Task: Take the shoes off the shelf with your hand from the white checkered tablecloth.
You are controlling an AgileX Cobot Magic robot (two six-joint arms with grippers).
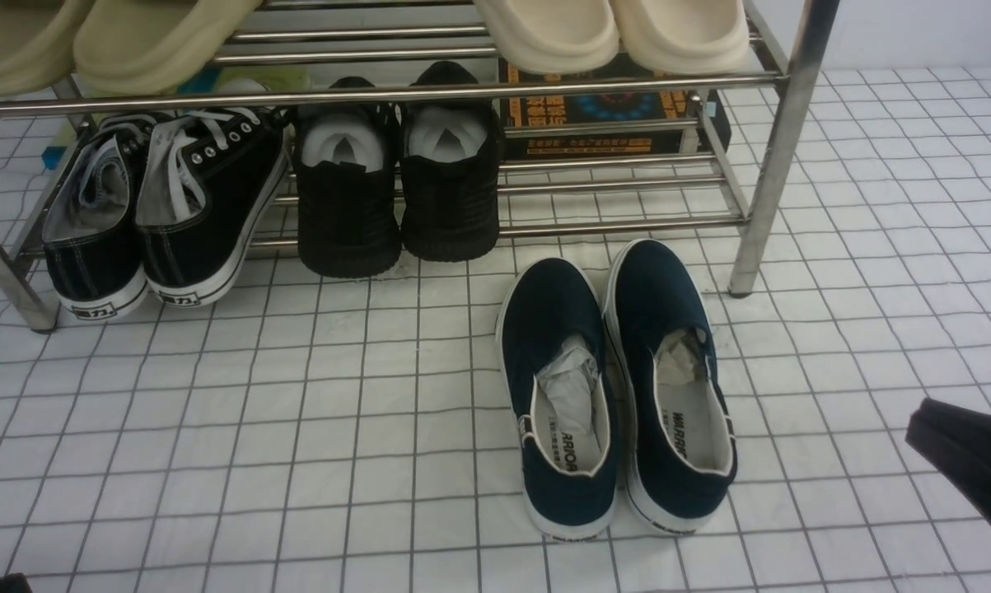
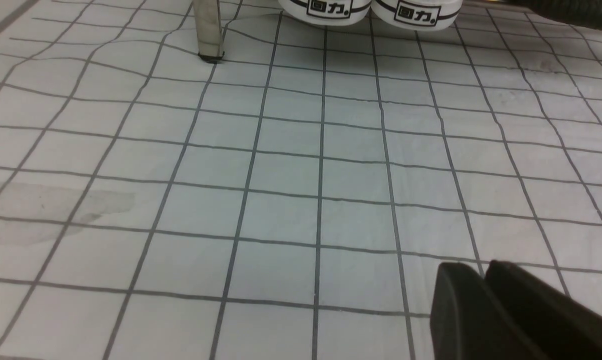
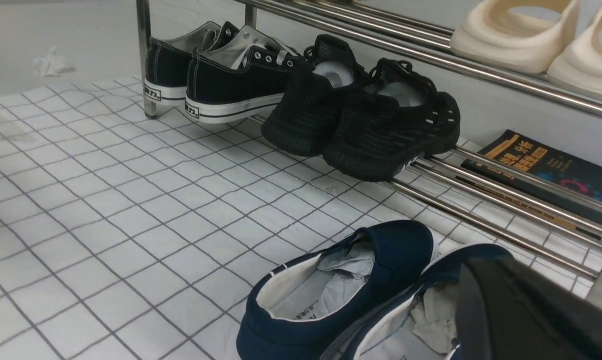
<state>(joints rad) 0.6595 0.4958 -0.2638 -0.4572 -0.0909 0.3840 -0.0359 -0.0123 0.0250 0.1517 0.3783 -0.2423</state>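
Observation:
The navy-blue slip-on shoes [image 1: 619, 387] lie side by side on the white checkered tablecloth [image 1: 297, 428], just in front of the chrome shelf [image 1: 779, 140], heels toward me, with crumpled paper inside. They also show in the right wrist view [image 3: 401, 245]. My right gripper [image 1: 919, 428] is shut and empty, well above the cloth at the right edge, apart from the shoes. In the right wrist view its fingers [image 3: 486, 300] overlap the nearer shoe. My left gripper [image 2: 481, 270] is shut and empty, just above the cloth [image 2: 280, 175]. Only a dark sliver of it [image 1: 1, 583] shows in the front view.
On the shelf's low tier sit black lace-up sneakers [image 1: 165, 214] and an all-black pair [image 1: 396, 189], with a dark book [image 1: 602, 115] behind. Cream slippers [image 1: 610, 33] rest on the upper tier. A shelf leg [image 2: 208, 30] stands ahead of the left gripper.

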